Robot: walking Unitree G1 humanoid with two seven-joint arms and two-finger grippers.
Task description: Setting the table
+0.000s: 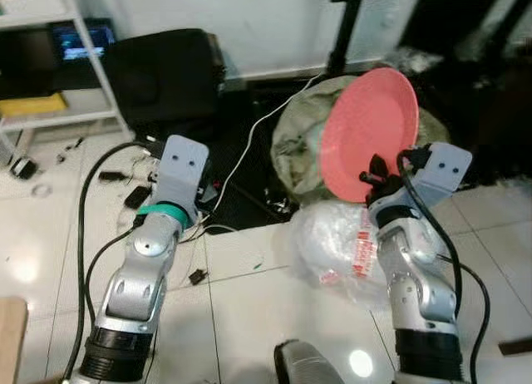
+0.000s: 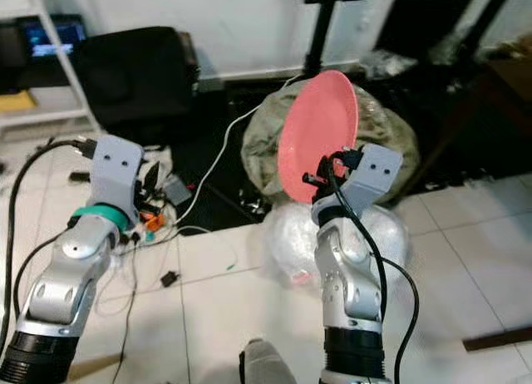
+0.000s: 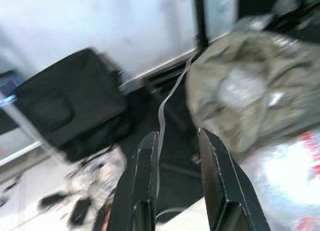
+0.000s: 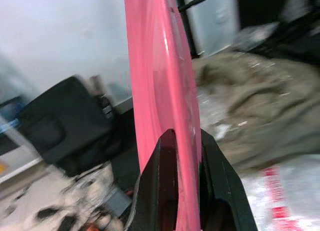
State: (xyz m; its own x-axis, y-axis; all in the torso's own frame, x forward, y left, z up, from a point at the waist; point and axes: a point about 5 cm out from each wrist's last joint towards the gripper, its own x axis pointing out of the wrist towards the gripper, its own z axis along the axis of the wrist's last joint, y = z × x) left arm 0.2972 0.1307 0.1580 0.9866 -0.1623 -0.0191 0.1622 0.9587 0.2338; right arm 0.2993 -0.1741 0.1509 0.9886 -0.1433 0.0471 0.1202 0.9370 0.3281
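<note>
Right end effector (image 4: 181, 141) pinches the pink plate (image 1: 368, 135) by its rim, upright above a clear plastic bag (image 1: 332, 243). Wrist cam shows the left end effector (image 3: 177, 141) narrowly parted, holding nothing.

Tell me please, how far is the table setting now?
Early stage. Done: the right gripper has picked up the pink plate and holds it on edge above the floor. In hand: carrying it. Left: placing it on a table; the left gripper is open, holding nothing.
</note>
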